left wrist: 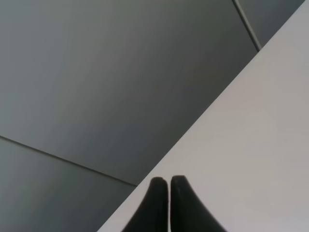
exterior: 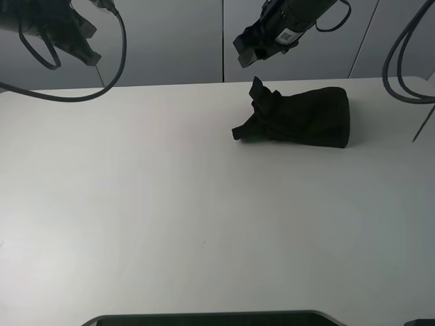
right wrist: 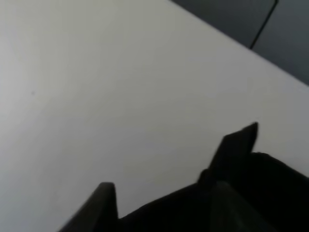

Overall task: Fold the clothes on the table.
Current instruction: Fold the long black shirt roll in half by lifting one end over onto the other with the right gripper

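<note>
The black T-shirt [exterior: 299,117] sits bunched in a compact bundle on the white table [exterior: 170,217], up around one o'clock, its crumpled end poking toward the centre. Right gripper [exterior: 248,51] hangs just above that end, fingers spread, empty. Left gripper [left wrist: 168,186], up at eleven o'clock, is clenched on nothing.

Shirt [exterior: 302,117]: plain black, no print visible. Bench [exterior: 170,217]: uniform white. Wall [exterior: 170,41] behind bench: grey panels. Both end effectors, left [left wrist: 168,182] and right [exterior: 247,53]: black.
</note>
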